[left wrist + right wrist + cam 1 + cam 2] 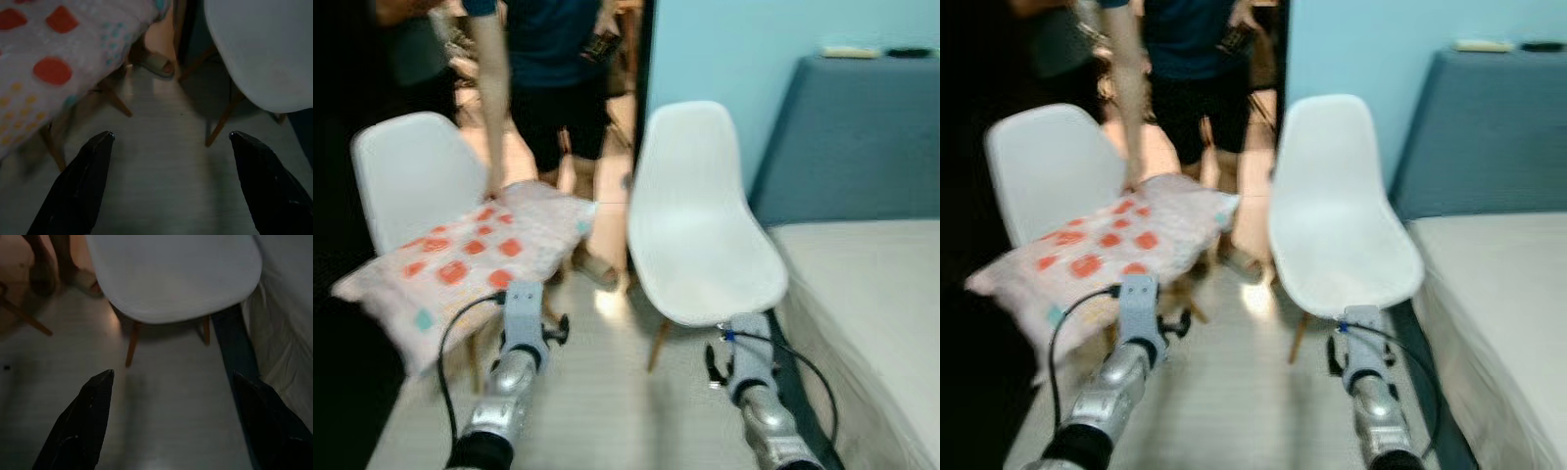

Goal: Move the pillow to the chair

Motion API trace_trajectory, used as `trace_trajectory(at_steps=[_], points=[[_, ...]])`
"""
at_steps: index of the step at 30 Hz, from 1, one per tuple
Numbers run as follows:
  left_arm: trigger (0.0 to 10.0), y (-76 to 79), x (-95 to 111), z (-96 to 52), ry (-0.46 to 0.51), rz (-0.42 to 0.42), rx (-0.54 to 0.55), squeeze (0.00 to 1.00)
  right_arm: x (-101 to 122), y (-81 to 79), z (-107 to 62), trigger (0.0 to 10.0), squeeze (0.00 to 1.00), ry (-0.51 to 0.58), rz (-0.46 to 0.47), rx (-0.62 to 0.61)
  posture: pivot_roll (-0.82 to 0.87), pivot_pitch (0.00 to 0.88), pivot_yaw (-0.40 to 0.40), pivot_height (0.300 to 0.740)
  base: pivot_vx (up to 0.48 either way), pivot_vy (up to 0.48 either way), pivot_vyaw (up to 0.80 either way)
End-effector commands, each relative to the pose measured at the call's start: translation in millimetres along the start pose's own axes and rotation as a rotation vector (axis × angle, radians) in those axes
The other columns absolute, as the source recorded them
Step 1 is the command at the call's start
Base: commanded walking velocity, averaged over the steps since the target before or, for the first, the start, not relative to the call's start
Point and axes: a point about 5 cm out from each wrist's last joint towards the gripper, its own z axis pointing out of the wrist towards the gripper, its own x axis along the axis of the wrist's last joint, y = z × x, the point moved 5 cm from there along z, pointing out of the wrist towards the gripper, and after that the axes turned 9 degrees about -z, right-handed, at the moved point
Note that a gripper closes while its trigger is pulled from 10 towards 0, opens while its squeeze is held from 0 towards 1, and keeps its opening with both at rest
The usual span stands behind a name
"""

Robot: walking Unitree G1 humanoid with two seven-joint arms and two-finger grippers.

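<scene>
The person behind the pillow is cut off above the chest; the pillow covers the left chair's seat, and two small things on the blue headboard are too blurred to tell

No readable text, label, brand, number or sign anywhere in these views.
</scene>
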Motion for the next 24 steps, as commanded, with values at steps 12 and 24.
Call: trace_trajectory(at_steps=[12,24], points=[[10.0,-1.2,-11.9,-5.0,-0.02,0.001,0.028,0.0,-3.8,1.7,2.4,10.0,0.0,-0.037,-0.119,0.044,-0.03,0.041,-0.036,0.74,0.254,0.0,-0.49],[10.0,-0.5,-33.3,-20.7,-0.046,-0.043,0.052,0.0,3.2,-0.3,7.1,10.0,0.0,-0.033,-0.183,0.118,-0.01,0.052,-0.13,0.74,0.186,0.0,0.0]])
